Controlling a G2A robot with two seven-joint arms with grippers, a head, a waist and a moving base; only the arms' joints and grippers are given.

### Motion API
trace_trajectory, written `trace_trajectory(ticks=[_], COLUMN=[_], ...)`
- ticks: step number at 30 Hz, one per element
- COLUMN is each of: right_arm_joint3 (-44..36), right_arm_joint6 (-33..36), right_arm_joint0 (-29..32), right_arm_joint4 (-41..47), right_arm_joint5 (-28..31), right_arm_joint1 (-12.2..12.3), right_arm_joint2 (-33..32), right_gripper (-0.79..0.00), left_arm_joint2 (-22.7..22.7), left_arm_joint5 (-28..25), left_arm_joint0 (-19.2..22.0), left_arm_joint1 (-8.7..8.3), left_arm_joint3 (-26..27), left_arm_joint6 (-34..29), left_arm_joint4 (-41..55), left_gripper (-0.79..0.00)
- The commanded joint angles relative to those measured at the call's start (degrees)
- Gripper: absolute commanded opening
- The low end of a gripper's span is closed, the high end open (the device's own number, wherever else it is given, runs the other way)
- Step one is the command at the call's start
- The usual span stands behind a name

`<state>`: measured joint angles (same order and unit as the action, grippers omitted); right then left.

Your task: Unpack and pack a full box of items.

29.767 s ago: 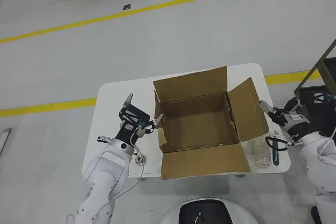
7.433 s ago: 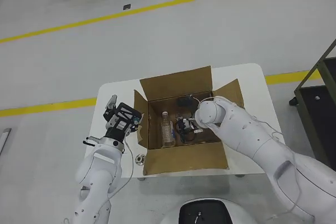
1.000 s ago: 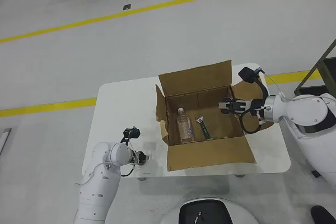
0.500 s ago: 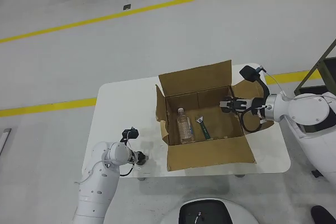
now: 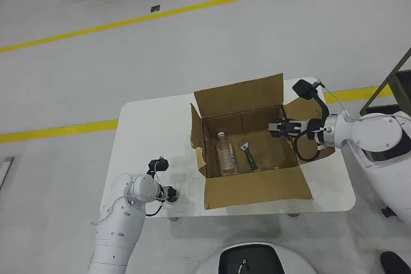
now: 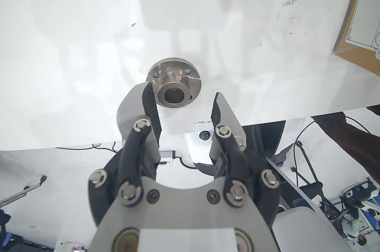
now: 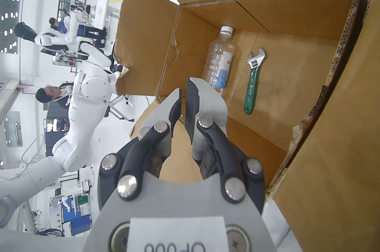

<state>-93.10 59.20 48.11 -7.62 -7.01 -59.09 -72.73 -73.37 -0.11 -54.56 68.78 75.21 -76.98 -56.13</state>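
I judge we are in the packing half. The box (image 5: 255,189) stands open on the surface (image 5: 154,130), with the bottle (image 5: 225,154) and wrench (image 5: 249,156) lying side by side, apart, on its floor. The bottle lies nearer the box's left wall.

The piece in hand is the flange (image 6: 174,82), which lies flat with its hub up near the front left edge of the surface, well apart from the box. The left jaws are spread wide and empty. The flange sits between them, close to one finger and clear of the other.

The next move looks to be centring on the hub, lowering and closing. I would then lift high enough to clear the box wall before setting the flange on the bare floor beside the wrench. I cannot tell whether the jaws are already down at the flange's level.

The right jaws are almost shut, holding nothing, just inside the box's right wall.

As for writing, the bottle has a paper label (image 7: 223,73), the wrench handle carries print, and a white sheet (image 6: 363,0) is stuck to the box's outer wall. I am not reading any of it off.
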Motion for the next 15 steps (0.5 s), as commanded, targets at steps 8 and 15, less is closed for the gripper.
trace_trajectory(ticks=[8, 15], right_arm_joint3=[0.1, -0.2], right_arm_joint6=[-0.1, -0.3], right_arm_joint0=[0.1, 0.4], right_arm_joint4=[0.1, 0.3], right_arm_joint5=[-0.1, -0.2], right_arm_joint1=[0.3, 0.5], right_arm_joint2=[-0.3, -0.5], right_gripper=[-0.727, -0.733], left_arm_joint2=[0.7, 1.2], left_arm_joint5=[-0.1, -0.1], left_arm_joint0=[0.2, 0.6], left_arm_joint1=[-0.15, -0.26], left_arm_joint3=[-1.1, -1.7], left_arm_joint6=[0.7, 0.8], left_arm_joint4=[0.4, 0.7], left_gripper=[-0.339, -0.329])
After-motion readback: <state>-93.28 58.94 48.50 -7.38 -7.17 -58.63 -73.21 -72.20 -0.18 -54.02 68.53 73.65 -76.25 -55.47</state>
